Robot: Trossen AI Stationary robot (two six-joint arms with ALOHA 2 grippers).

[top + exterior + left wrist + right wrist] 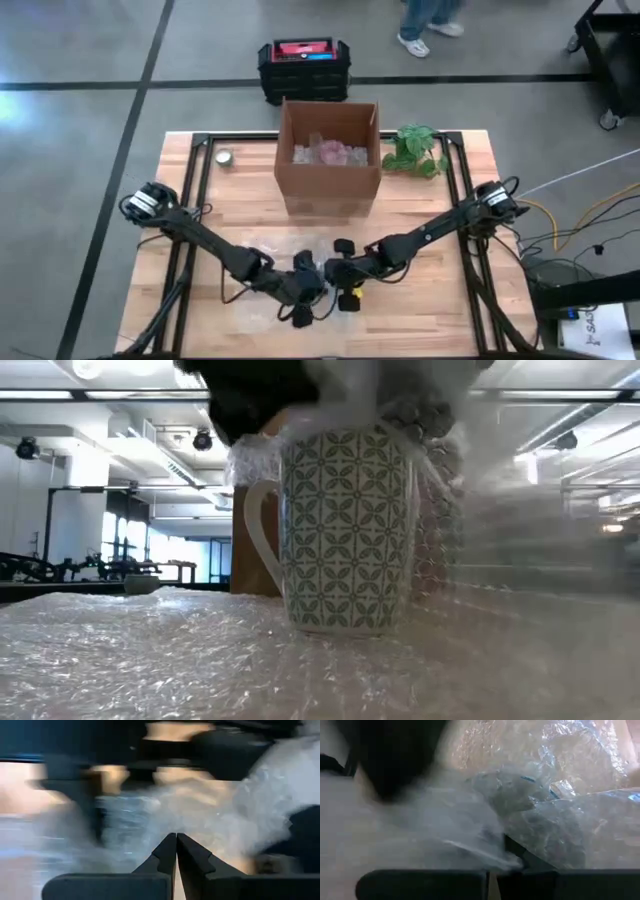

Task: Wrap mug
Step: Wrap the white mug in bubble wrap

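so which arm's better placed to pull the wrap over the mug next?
Probably right. The right hand is pinched on a fold of bubble wrap lifted beside the mug. The left hand is shut; no wrap visible between its fingers.

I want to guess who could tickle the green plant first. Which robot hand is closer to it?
Right. The right hand is at the table's middle front, on the side of the plant. The left hand is beside it, farther away.
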